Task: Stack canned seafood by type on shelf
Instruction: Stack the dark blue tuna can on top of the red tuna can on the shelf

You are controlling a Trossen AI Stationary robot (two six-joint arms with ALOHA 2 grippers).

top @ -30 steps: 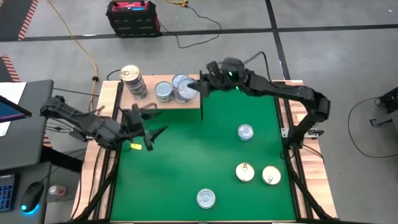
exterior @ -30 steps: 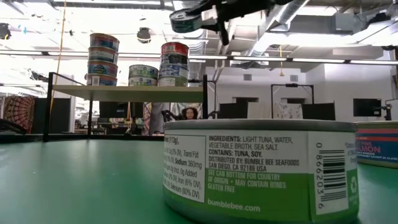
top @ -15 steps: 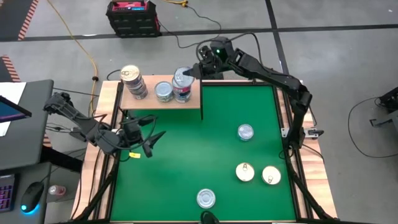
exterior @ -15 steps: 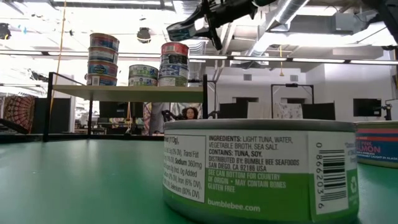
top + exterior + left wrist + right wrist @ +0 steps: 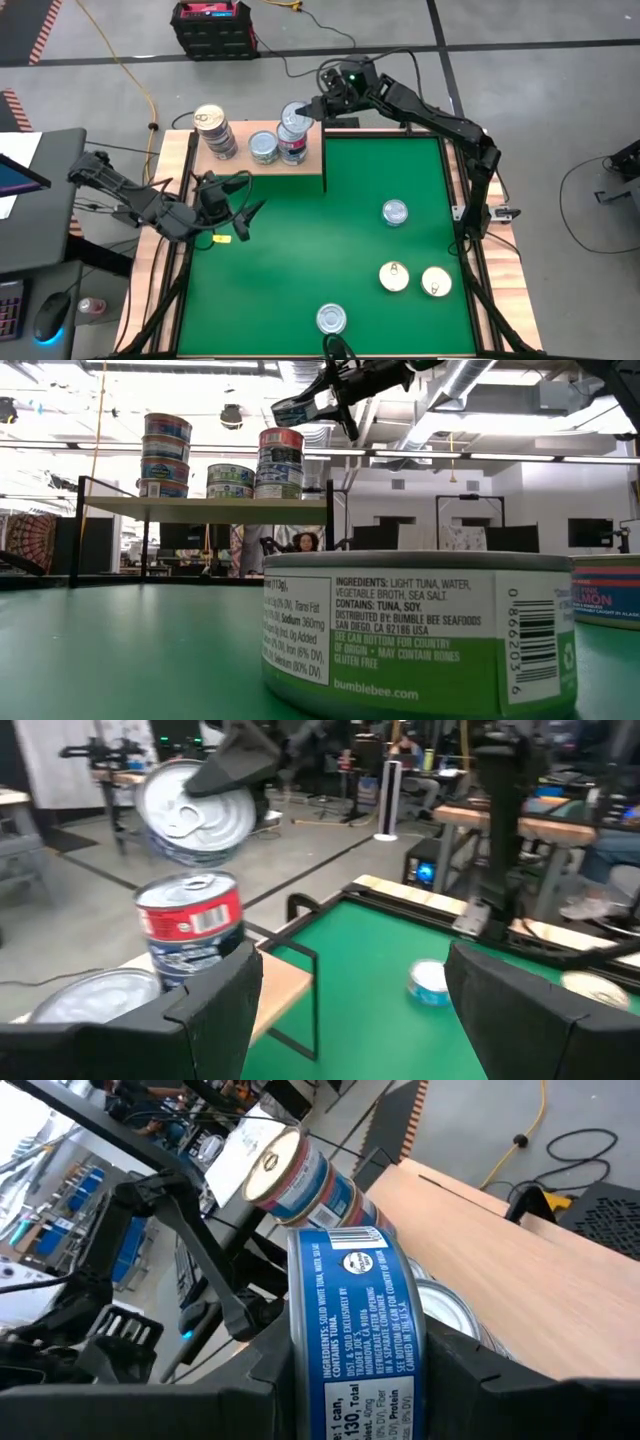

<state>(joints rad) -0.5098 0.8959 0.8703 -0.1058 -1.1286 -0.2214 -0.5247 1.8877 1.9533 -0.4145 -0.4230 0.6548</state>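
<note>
Beyond shelf (image 5: pixel 262 160): black crate (image 5: pixel 211 28), yellow cable (image 5: pixel 122 65).

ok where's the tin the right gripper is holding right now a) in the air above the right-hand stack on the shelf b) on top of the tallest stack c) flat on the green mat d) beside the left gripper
a: the right gripper holds a blue-labelled tin tilted in the air above the red-topped stack on the shelf.
</note>
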